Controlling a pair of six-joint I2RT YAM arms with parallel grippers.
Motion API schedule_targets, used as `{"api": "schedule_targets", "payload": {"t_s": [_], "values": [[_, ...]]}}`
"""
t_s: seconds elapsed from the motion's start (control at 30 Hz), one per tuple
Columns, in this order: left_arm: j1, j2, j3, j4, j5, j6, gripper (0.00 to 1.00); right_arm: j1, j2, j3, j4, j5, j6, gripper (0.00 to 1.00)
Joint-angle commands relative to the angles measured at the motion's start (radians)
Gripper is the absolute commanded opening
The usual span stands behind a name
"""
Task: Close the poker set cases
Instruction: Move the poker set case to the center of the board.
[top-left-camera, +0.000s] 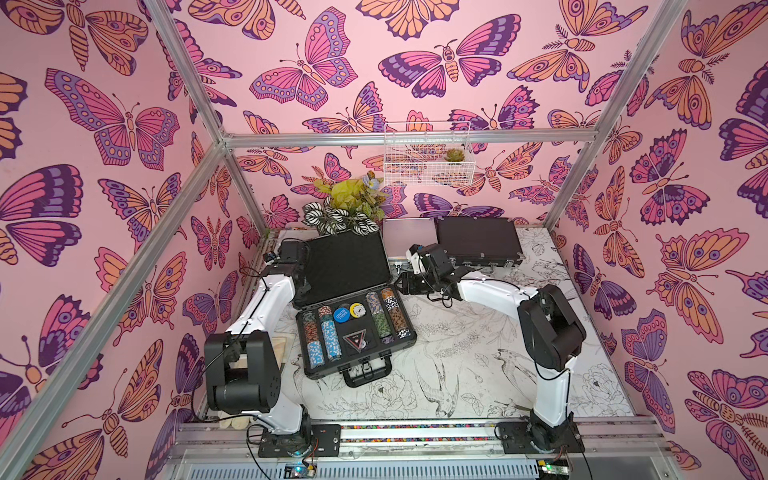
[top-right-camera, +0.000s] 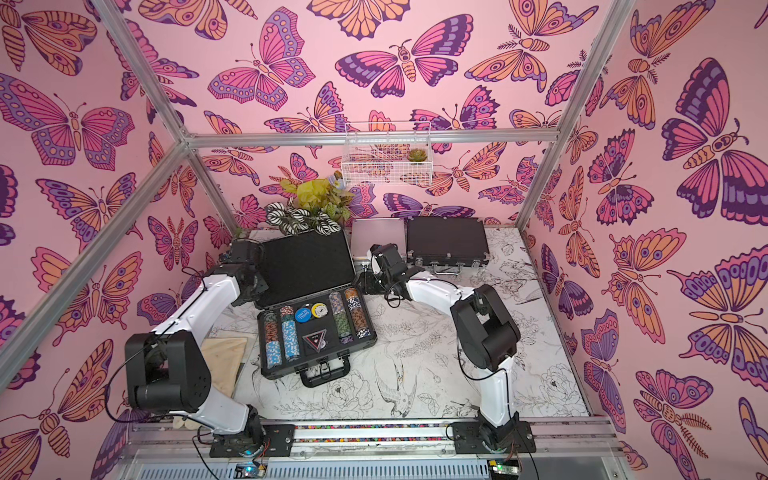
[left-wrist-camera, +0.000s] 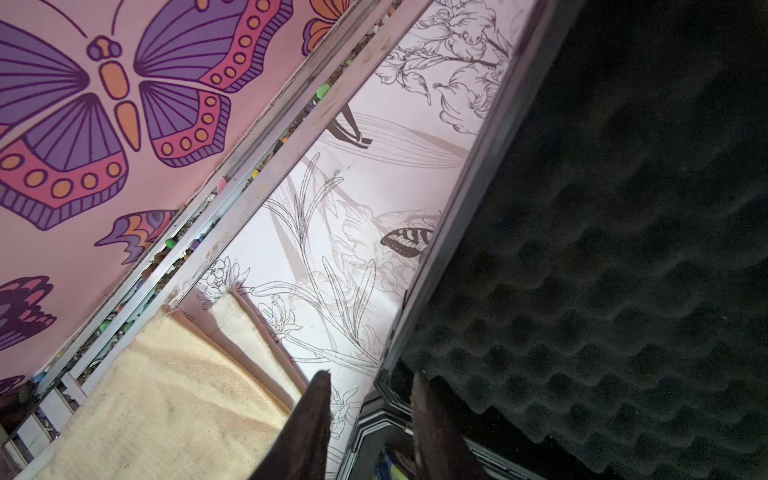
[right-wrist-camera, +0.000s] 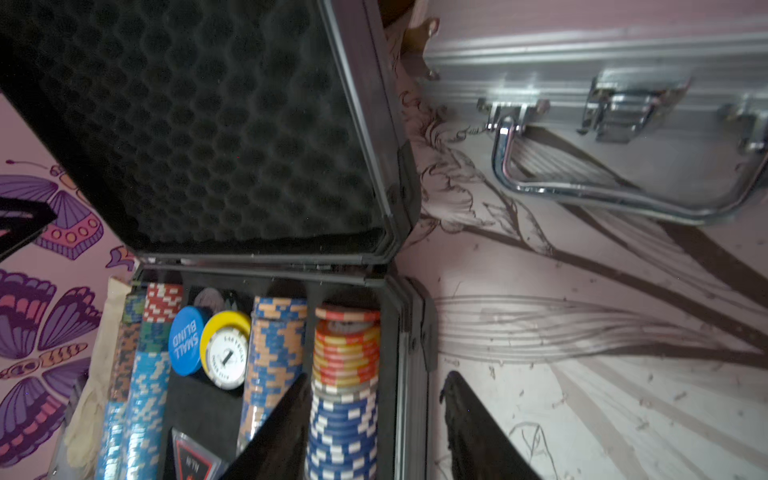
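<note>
The large dark-grey poker set case (top-left-camera: 410, 341) lies open mid-table in both top views, chips in rows, foam-lined lid (top-left-camera: 347, 262) standing up. My left gripper (left-wrist-camera: 370, 388) is open; its fingers straddle the lid's lower left edge (left-wrist-camera: 457, 199), one finger over the foam, the other apart over the table. My right gripper (right-wrist-camera: 376, 390) is open in the air by the base's back right corner. The small silver case (top-left-camera: 405, 235) and the flat black case (top-left-camera: 478, 241) lie closed at the back. The silver case's handle (right-wrist-camera: 623, 199) rests on the table.
A leafy plant (top-left-camera: 349, 208) stands behind the open lid. A white wire basket (top-left-camera: 428, 153) hangs on the back wall. A cream cloth (top-right-camera: 224, 357) lies left of the open case, beside the left wall rail (left-wrist-camera: 266, 183).
</note>
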Motion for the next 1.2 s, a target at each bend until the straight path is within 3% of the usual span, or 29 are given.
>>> {"api": "schedule_targets", "payload": {"t_s": [0.0, 0.13, 0.5, 0.8, 1.17], "values": [[0.014, 0.025, 0.029, 0.007, 0.023, 0.033, 0.34, 0.008, 0.047, 0.070, 0.047, 0.058, -0.014, 0.52], [0.023, 0.045, 0.032, 0.016, 0.048, 0.036, 0.33, 0.008, 0.105, 0.119, 0.085, 0.115, -0.011, 0.53], [0.049, 0.084, -0.017, 0.080, 0.110, 0.041, 0.34, 0.018, 0.262, 0.259, 0.117, 0.100, 0.009, 0.52], [0.081, 0.085, -0.056, 0.163, 0.239, 0.084, 0.32, 0.056, 0.326, 0.329, 0.148, 0.125, 0.002, 0.38], [0.092, 0.097, -0.057, 0.181, 0.277, 0.066, 0.26, 0.057, 0.230, 0.176, 0.256, 0.160, 0.003, 0.21]]}}
